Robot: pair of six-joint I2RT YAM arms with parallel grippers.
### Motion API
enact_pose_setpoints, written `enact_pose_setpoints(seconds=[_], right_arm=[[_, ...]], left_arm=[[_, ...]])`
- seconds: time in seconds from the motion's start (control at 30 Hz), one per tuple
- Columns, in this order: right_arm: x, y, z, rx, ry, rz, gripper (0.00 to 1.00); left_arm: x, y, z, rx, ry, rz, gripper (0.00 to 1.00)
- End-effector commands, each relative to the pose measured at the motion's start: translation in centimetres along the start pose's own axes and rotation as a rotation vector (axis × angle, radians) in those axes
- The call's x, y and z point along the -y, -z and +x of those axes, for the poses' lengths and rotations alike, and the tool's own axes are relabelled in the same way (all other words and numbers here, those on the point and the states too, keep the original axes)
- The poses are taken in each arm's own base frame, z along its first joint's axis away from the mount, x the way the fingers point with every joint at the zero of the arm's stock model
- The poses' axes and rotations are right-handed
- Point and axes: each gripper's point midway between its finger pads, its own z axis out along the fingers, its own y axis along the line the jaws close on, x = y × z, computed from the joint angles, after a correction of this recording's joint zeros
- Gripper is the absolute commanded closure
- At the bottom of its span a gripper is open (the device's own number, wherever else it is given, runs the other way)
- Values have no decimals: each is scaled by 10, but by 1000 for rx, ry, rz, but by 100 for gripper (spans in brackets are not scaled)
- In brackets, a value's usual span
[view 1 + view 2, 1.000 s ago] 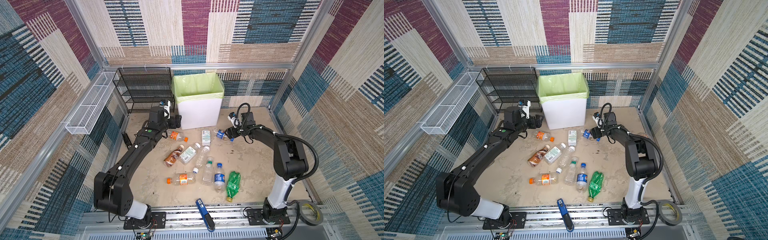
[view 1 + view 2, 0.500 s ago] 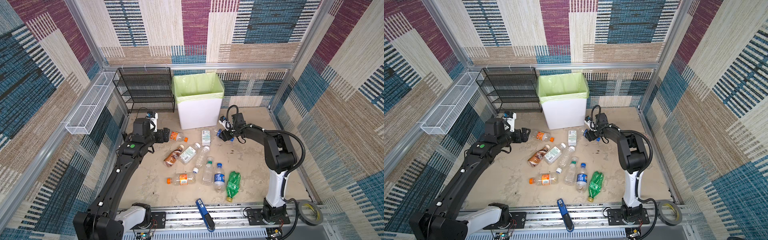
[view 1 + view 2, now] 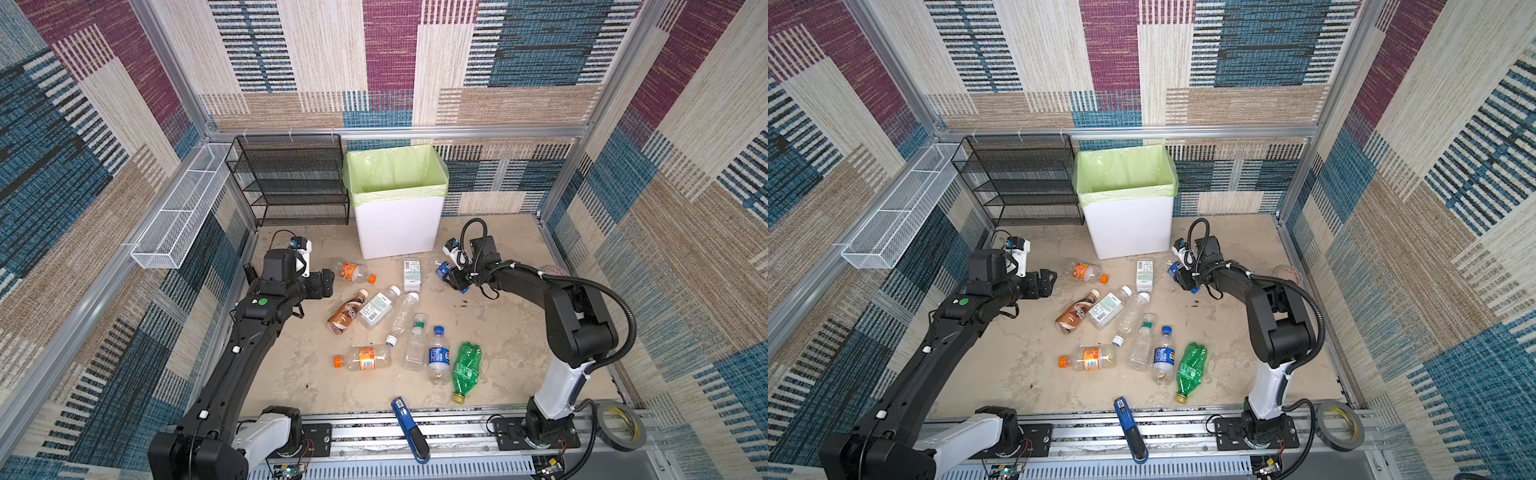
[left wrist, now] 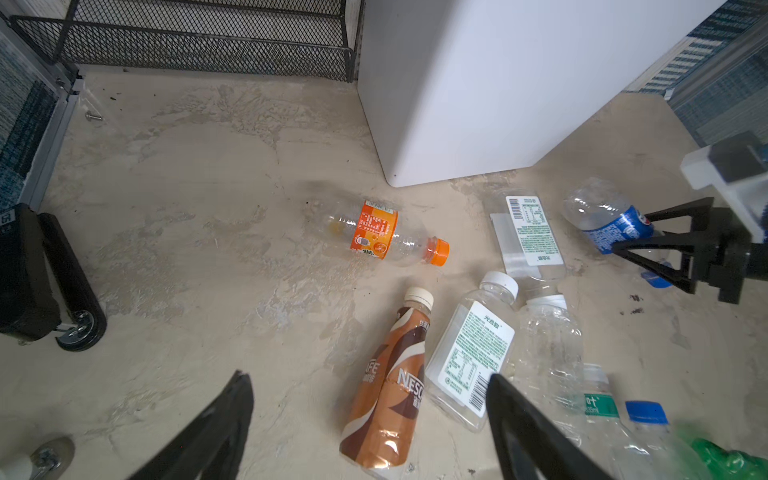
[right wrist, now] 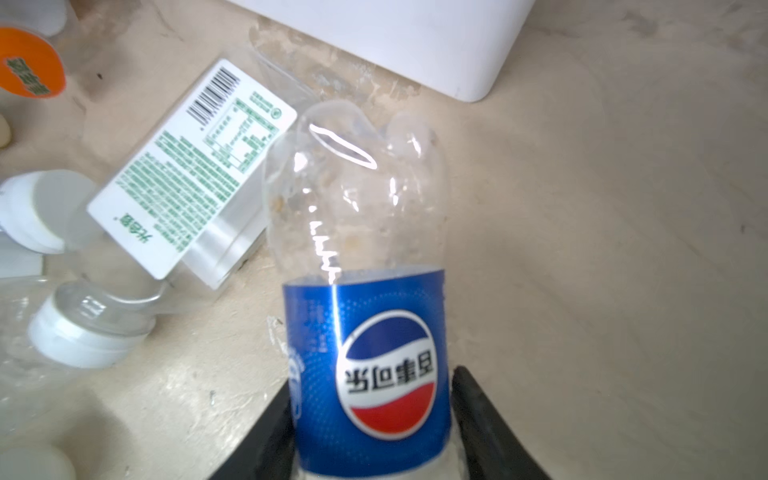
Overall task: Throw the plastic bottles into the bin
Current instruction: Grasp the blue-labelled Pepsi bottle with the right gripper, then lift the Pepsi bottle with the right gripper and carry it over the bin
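Clamping your right gripper [image 5: 372,386] on the blue-labelled bottle [image 5: 357,208], you are holding it just off the bin's [image 3: 397,224] front right corner, toward the tabletop's [image 3: 498,324] back edge. Your left gripper [image 4: 368,376] is hovering with jaws apart near the orange-labelled bottle [image 4: 374,235]; the other bottles [image 3: 376,309] are lying mid-tabletop.

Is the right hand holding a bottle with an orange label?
No, in the right wrist view the right hand is closed on both sides of a blue-label bottle.
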Motion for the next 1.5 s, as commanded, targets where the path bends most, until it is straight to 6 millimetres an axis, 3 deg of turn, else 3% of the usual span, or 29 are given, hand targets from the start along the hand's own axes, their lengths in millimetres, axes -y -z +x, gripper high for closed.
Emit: enact_pose_setpoints(seconds=[0.0, 0.17, 0.4, 0.73, 0.8, 0.9, 0.97, 1.03, 1.07, 1.13, 1.2, 1.3, 1.4, 1.47], right_arm=[[0, 19, -29, 157, -89, 18, 54], [-3, 68, -55, 353, -132, 55, 54], [-15, 196, -110, 803, -66, 149, 52], [-53, 392, -118, 1361, 101, 333, 49], [-62, 423, -121, 1446, 131, 341, 47], [-71, 447, -133, 1537, 156, 305, 46], [-73, 447, -156, 1558, 163, 240, 46], [-75, 431, -197, 1509, 163, 123, 46], [-75, 413, -226, 1438, 156, 52, 45], [-76, 356, -289, 1243, 126, -46, 45], [-76, 296, -333, 1062, 114, -72, 44], [-65, 251, -361, 926, 83, -81, 37], [-61, 243, -364, 884, 75, -64, 21], [-54, 248, -359, 889, 67, -22, 17]], left_arm=[[7, 0, -6, 34, -8, 40, 12], [16, 5, -8, 72, -16, 96, 14], [30, 30, -20, 231, -51, 170, 13], [46, 56, -30, 415, -101, 254, 14], [46, 57, -31, 427, -103, 252, 14], [46, 59, -33, 436, -99, 258, 14], [47, 59, -34, 441, -93, 261, 14], [44, 60, -35, 447, -82, 248, 14], [39, 58, -36, 448, -59, 219, 15], [21, 48, -35, 426, 47, 136, 19], [15, 36, -29, 386, 131, 119, 22], [20, 28, -20, 348, 180, 143, 22], [17, 28, -12, 318, 170, 111, 22], [14, 28, -9, 308, 164, 87, 21]])
